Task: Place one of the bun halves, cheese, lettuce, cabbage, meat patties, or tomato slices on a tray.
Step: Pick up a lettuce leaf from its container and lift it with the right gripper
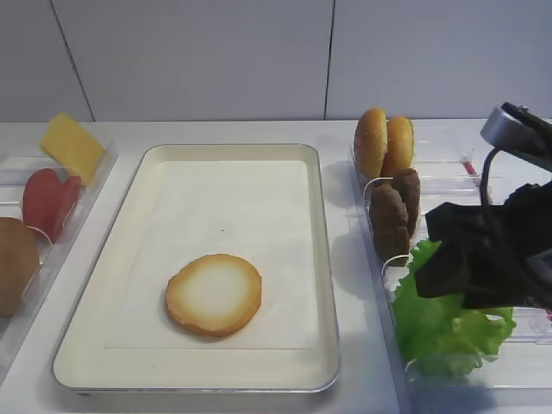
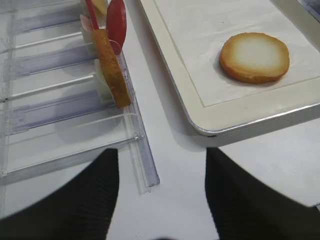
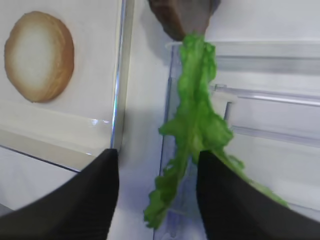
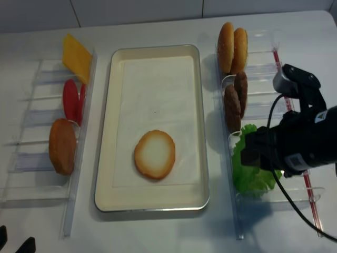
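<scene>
One bun half [image 1: 213, 294] is lying on the tray [image 1: 323, 259]; the right gripper [image 3: 157, 187], jaws spread, is straddling the lettuce [image 3: 197, 120], not yet pinching.

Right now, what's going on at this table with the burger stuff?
A two-armed robot is assembling burger parts on a tray. One bun half already lies flat on its paper. The right pincer is down at the lettuce in the clear bin on the right, jaws open around the leaf and not yet closed on it. The left pincer hangs open over the table by the left bin, holding nothing.
</scene>
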You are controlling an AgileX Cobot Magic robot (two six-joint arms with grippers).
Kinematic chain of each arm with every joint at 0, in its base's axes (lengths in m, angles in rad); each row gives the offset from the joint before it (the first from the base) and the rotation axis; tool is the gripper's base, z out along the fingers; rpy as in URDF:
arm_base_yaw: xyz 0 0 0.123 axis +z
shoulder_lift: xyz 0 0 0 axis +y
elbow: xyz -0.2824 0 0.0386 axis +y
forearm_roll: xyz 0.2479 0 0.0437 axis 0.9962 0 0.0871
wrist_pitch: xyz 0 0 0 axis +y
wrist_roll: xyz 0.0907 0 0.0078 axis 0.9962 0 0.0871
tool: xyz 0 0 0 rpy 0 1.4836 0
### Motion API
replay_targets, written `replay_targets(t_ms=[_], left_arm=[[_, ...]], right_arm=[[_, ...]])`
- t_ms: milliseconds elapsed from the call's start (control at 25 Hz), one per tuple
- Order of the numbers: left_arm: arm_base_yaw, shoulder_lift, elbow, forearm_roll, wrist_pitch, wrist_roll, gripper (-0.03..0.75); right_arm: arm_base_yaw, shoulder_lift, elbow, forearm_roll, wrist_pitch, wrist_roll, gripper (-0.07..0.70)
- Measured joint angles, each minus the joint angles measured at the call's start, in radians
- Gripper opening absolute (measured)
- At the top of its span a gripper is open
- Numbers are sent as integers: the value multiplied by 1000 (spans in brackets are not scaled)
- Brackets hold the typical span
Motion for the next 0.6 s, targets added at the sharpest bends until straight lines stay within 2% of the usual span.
replay_targets(t_ms=[320, 440, 600], left_arm=[[0, 0, 0, 0, 0, 0, 361], [0, 0, 0, 0, 0, 0, 361], [0, 0, 0, 0, 0, 0, 361]], right_arm=[[0, 83, -37, -11, -1, 15, 38], [0, 79, -71, -16, 36, 21, 20], [25, 64, -188, -14, 91, 27, 20]])
